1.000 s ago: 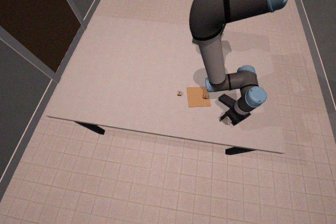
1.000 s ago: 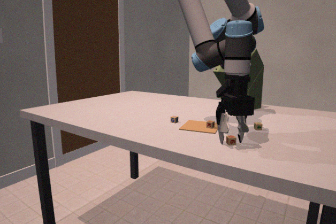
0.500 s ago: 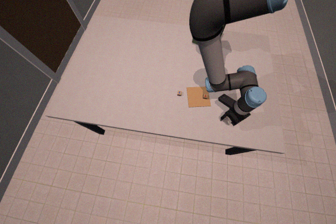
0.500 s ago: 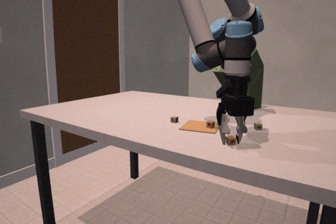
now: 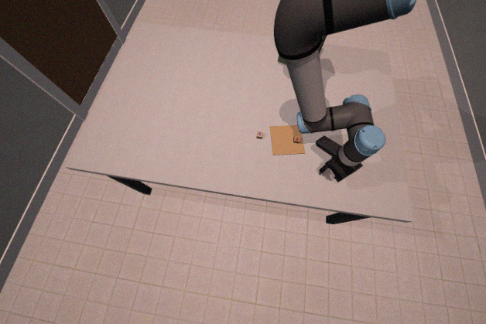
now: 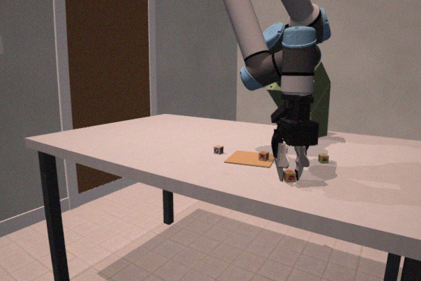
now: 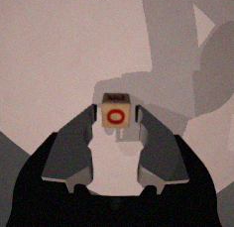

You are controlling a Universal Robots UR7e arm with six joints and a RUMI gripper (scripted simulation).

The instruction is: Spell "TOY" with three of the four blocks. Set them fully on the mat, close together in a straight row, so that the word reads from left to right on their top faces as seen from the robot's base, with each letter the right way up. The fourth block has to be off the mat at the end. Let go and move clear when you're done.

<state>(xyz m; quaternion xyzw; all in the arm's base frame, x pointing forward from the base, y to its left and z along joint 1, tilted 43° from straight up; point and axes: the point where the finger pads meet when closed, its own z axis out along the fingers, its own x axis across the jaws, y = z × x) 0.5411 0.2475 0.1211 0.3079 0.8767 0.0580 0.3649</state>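
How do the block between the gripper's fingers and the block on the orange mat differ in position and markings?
The block between the fingers is off the mat; the mat's block is on it. The first shows a red G-like mark toward the exterior view, the second a red K-like one. Both are small cubes.

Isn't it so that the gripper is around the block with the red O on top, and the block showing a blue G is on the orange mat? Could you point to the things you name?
The G block (image 6: pixel 218 149) (image 5: pixel 259 134) isn't on the mat (image 6: pixel 243 158) (image 5: pixel 280 141); the exterior view shows it on the table beside the mat. The rest stands.
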